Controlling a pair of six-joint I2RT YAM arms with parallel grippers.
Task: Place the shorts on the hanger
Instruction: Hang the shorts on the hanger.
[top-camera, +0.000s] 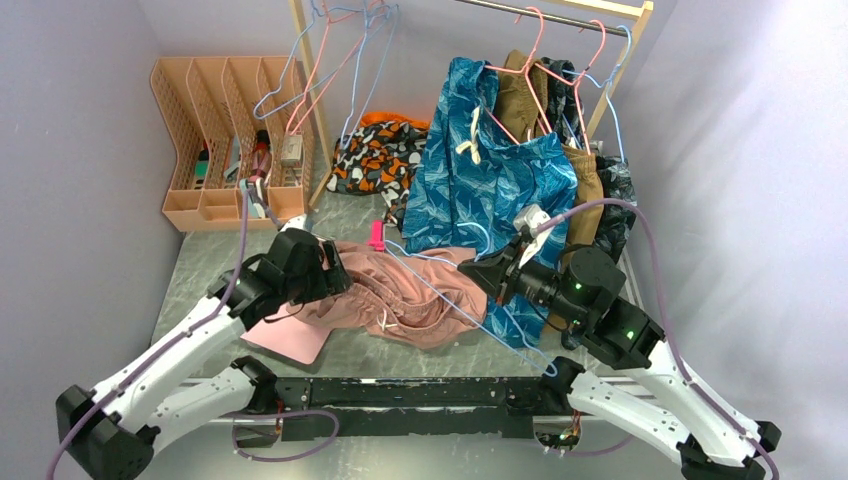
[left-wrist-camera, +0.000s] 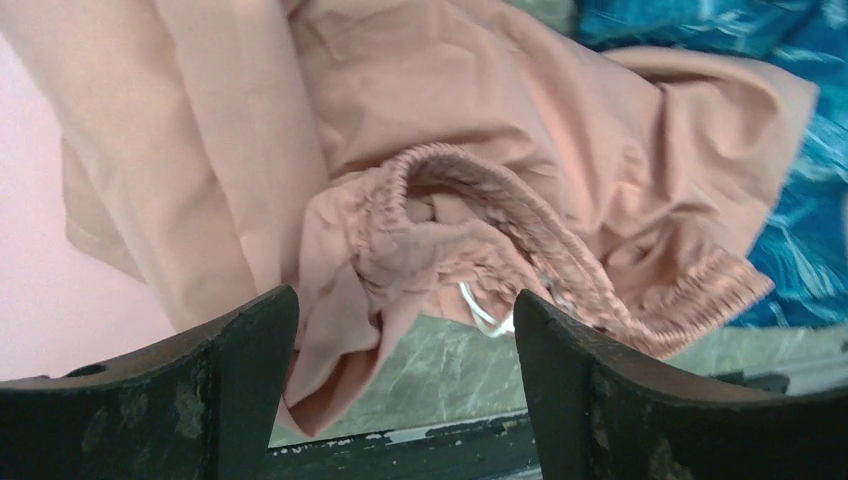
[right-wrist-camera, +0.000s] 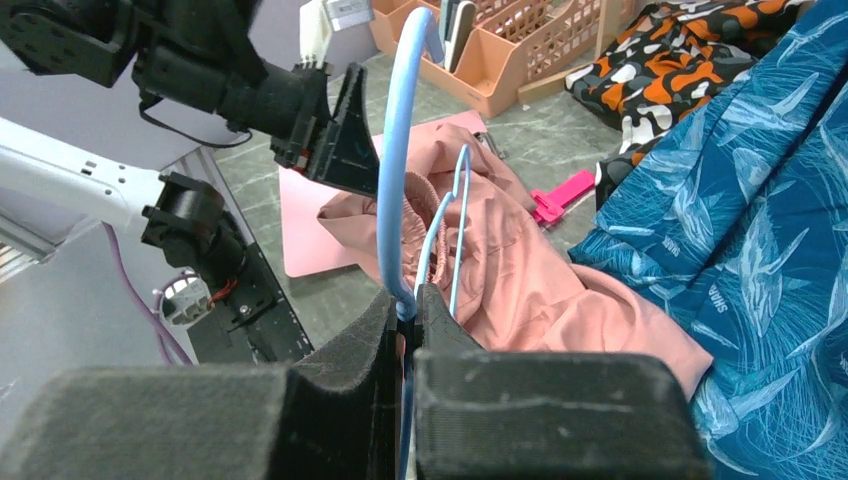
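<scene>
The dusty-pink shorts (top-camera: 410, 295) lie crumpled on the table between my two grippers. My left gripper (top-camera: 335, 275) is open at their left edge. In the left wrist view the gathered waistband and white drawstring (left-wrist-camera: 485, 315) lie just beyond the open gripper (left-wrist-camera: 405, 300), and a fold of the shorts (left-wrist-camera: 330, 330) hangs beside the left finger. My right gripper (top-camera: 480, 270) is shut on the light-blue wire hanger (top-camera: 430, 280), which lies slantwise over the shorts. In the right wrist view the hanger wire (right-wrist-camera: 390, 180) rises from the closed gripper (right-wrist-camera: 407, 305) above the shorts (right-wrist-camera: 520, 280).
A flat pink board (top-camera: 290, 340) lies under the shorts' left side. A blue patterned garment (top-camera: 490, 180) hangs on a pink hanger just behind. A peach desk organizer (top-camera: 225, 130) stands at back left, an orange-black cloth (top-camera: 380, 155) and a pink clip (top-camera: 377, 237) behind.
</scene>
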